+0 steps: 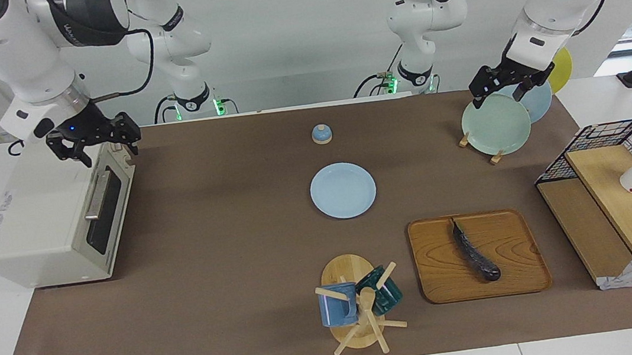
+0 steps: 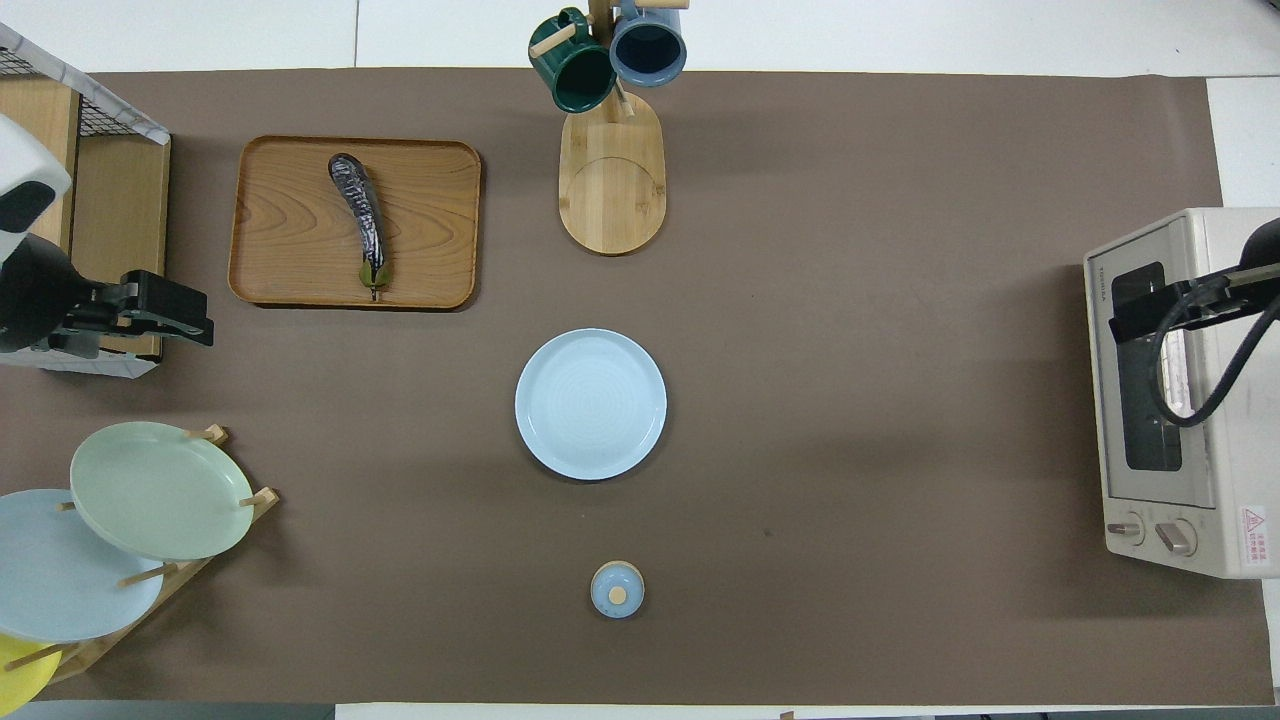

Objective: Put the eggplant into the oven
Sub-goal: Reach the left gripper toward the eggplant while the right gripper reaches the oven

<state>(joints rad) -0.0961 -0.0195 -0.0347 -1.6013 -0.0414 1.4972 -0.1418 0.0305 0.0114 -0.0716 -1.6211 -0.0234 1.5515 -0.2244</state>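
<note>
The eggplant (image 1: 475, 251) is long, slim and dark purple. It lies on a wooden tray (image 1: 517, 273) toward the left arm's end of the table, and also shows in the overhead view (image 2: 360, 215). The cream-white oven (image 1: 42, 232) stands at the right arm's end with its dark glass door shut; it shows in the overhead view too (image 2: 1200, 540). My right gripper (image 1: 106, 151) is open and empty, up over the oven's top front edge (image 2: 1125, 325). My left gripper (image 1: 497, 98) is open and empty, over the table near the plate rack and well apart from the eggplant (image 2: 195, 325).
A light blue plate (image 1: 343, 190) lies mid-table, with a small blue lid (image 1: 321, 134) nearer the robots. A mug tree (image 1: 357, 304) holds two mugs beside the tray. A plate rack (image 1: 495, 124) holds plates. A black wire-mesh wooden rack (image 1: 621, 196) holds a white cup.
</note>
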